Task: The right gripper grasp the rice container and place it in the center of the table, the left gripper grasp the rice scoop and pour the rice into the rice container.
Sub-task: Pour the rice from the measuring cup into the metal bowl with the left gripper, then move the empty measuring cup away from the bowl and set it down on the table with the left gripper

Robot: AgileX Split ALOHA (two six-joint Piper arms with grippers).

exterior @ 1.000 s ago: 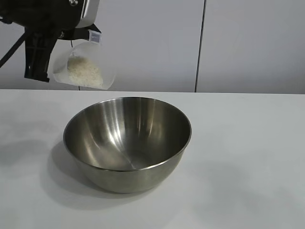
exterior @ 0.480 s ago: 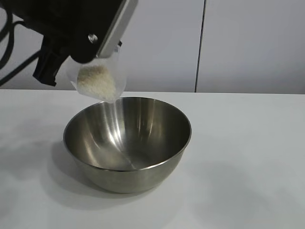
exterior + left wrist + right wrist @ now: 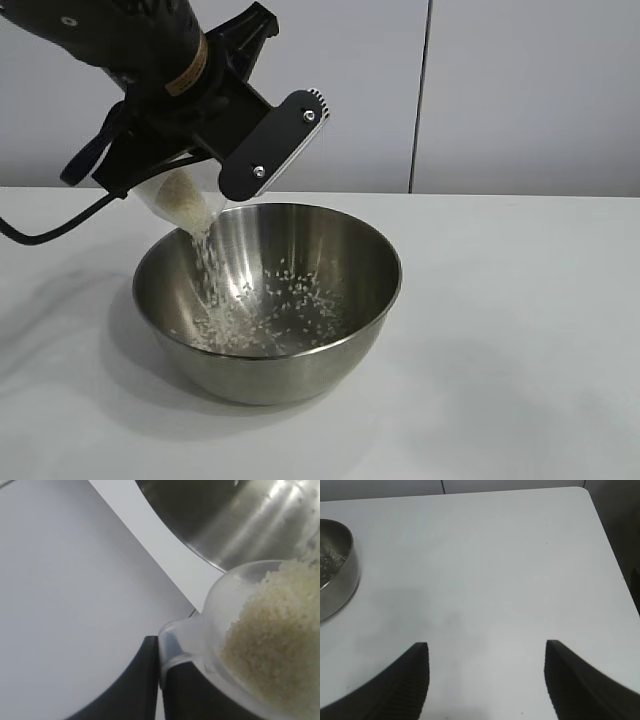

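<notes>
The steel bowl [image 3: 268, 300] is sitting mid-table [image 3: 520, 330], shiny and round. The left gripper [image 3: 185, 180] is clenching the frosted plastic cup [image 3: 178, 202], tipping it over the bowl's rim while rice [image 3: 255, 315] is streaming in. The arm is hiding most of the cup. The right gripper [image 3: 485, 675] is hanging spread and empty, well apart.
</notes>
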